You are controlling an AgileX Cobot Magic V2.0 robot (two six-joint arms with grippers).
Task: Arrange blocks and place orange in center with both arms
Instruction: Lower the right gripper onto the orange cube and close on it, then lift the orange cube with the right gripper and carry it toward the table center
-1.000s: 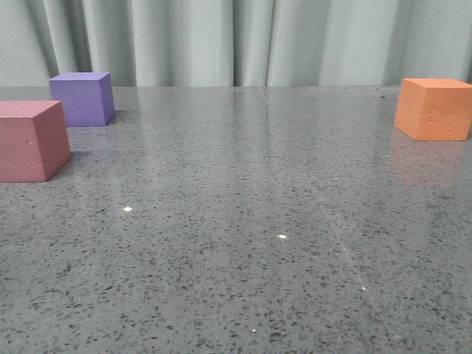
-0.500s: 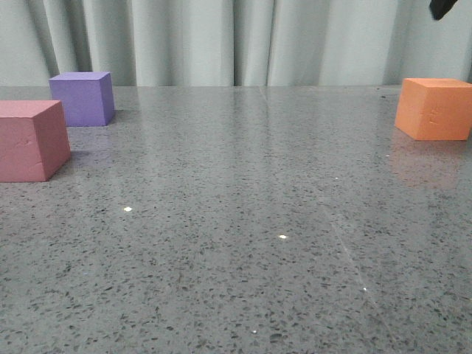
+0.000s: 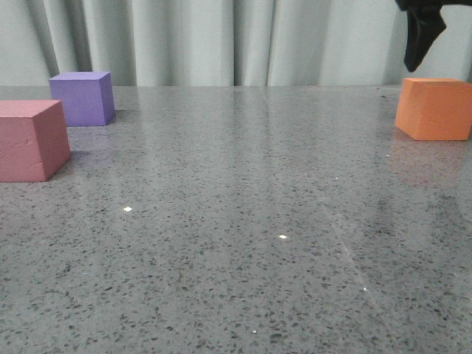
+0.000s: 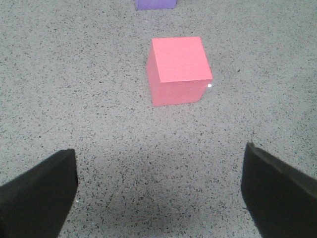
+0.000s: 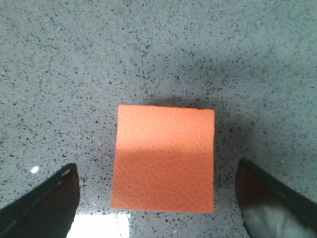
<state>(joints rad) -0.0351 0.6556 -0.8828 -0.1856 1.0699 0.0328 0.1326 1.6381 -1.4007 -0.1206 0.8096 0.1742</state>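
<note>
Both jaws wide apart, empty. We're w/ right gripper [image 5: 158, 208] above orange cube [image 5: 163, 158]; off-center closing could shove it across tabletop [image 3: 243, 221].

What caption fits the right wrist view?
Open right gripper poised above the orange cube on the speckled grey table.

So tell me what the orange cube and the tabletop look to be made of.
The orange cube looks like matte foam: the right wrist view shows a fine pebbled, leathery grain and no shine. The tabletop looks like polished speckled stone or a stone-look composite: grey with dark flecks, glossy enough to mirror the cube and the curtain. Which of the two it is cannot be told.
</note>
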